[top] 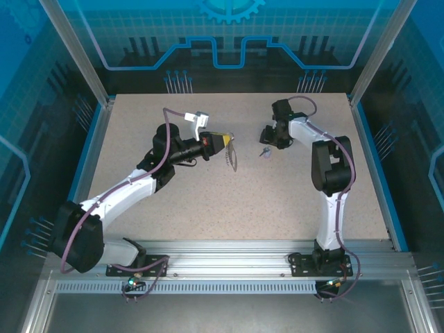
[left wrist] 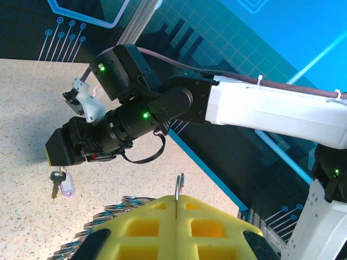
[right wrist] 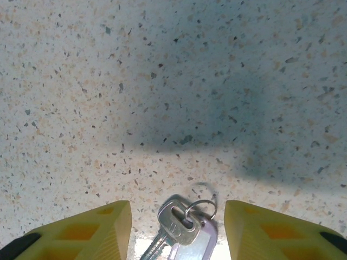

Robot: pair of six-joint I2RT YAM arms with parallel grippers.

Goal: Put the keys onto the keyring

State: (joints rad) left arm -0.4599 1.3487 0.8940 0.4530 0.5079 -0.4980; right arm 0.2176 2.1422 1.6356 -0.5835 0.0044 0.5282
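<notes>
Looking at the left gripper (left wrist: 176, 202), you see its jaws closed on the keyring (left wrist: 179, 184), edge-on in the seam. The right gripper (right wrist: 176, 210) stands half open. The key (right wrist: 174, 223) lies between its fingers, touching neither, with bare table (right wrist: 162, 81) ahead.

I see one tiny key (right wrist: 174, 223) with a silver head and a short blade. A pale lilac tag (right wrist: 196, 244) sits beside it on a little wire ring (right wrist: 201, 208). The key is low by the speckled desk (right wrist: 162, 81), between the yellow fingers (right wrist: 103, 227) of the right end effector (right wrist: 178, 214), touching neither. The keyring (left wrist: 178, 187) is a thin dark loop, seen edge-on and standing up, pinched in the left end effector (left wrist: 177, 205). Its row of metal loops curls out to one side.
</notes>
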